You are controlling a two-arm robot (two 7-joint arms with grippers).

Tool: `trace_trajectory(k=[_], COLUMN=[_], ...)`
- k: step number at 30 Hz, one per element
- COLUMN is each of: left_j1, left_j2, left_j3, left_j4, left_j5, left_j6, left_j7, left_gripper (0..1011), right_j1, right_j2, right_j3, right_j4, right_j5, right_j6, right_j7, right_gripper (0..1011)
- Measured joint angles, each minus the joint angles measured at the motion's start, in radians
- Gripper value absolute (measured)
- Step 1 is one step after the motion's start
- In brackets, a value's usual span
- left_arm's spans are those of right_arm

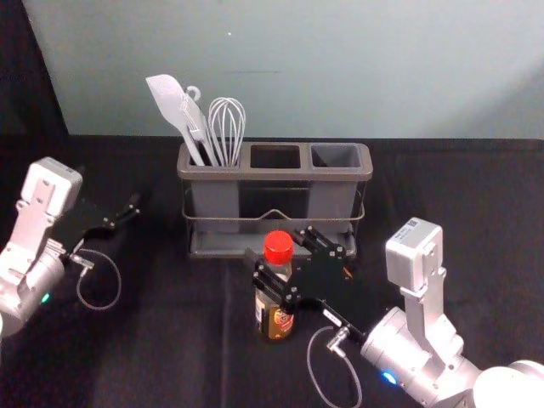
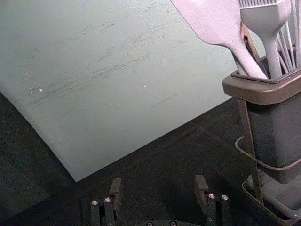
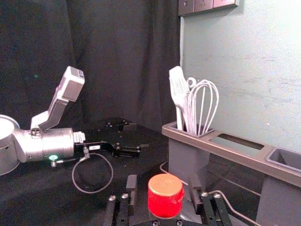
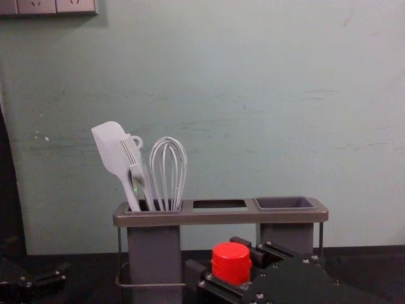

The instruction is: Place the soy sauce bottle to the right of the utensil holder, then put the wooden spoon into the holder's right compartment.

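The soy sauce bottle (image 1: 276,319), red-capped, stands upright in front of the utensil holder (image 1: 274,174). My right gripper (image 1: 276,248) reaches around its upper part from the right; in the right wrist view the right gripper (image 3: 163,181) is open, with gaps on both sides of the red cap (image 3: 165,195). At the far left is my left gripper (image 1: 121,214); in the left wrist view the left gripper (image 2: 158,181) stands open and empty. A brown, wood-like handle (image 2: 251,42) shows behind the spatula in the holder's left compartment; whether it is the spoon, I cannot tell.
A white spatula (image 4: 112,149), a brush (image 4: 136,168) and a whisk (image 4: 168,168) stand in the left compartment. The middle opening and right compartment (image 4: 285,202) hold no utensils. Behind the holder rises a pale wall; black cloth (image 1: 178,340) covers the table.
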Motion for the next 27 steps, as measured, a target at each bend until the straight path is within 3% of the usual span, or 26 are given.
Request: trace_trajectory(k=[2,3,5,9,18,27], left_j1=[0.0,0.0,0.0,0.0,0.0,0.0], left_j2=[0.0,0.0,0.0,0.0,0.0,0.0], left_j3=[0.0,0.0,0.0,0.0,0.0,0.0], left_j4=[0.0,0.0,0.0,0.0,0.0,0.0], left_j5=[0.0,0.0,0.0,0.0,0.0,0.0], left_j6=[0.0,0.0,0.0,0.0,0.0,0.0], left_j7=[0.0,0.0,0.0,0.0,0.0,0.0], left_gripper=[1000,1000,1000,1000,1000,1000], right_j1=[-0.002,-0.004,-0.006,-0.012,-0.032,-0.071], right_j2=[-0.002,-0.004,-0.006,-0.014,-0.021,-0.002], right_j3=[0.003,0.007,0.01,0.021,0.051,0.123], right_j4=[-0.001,-0.003,-0.004,-0.005,-0.037,-0.127], right_j5=[-0.003,-0.007,-0.009,-0.009,-0.007,0.024], right_j6=[0.001,0.002,0.003,0.01,0.016,0.018], right_j7=[0.001,0.002,0.005,0.015,0.033,0.049], right_gripper=[681,609,573,410,386,386])
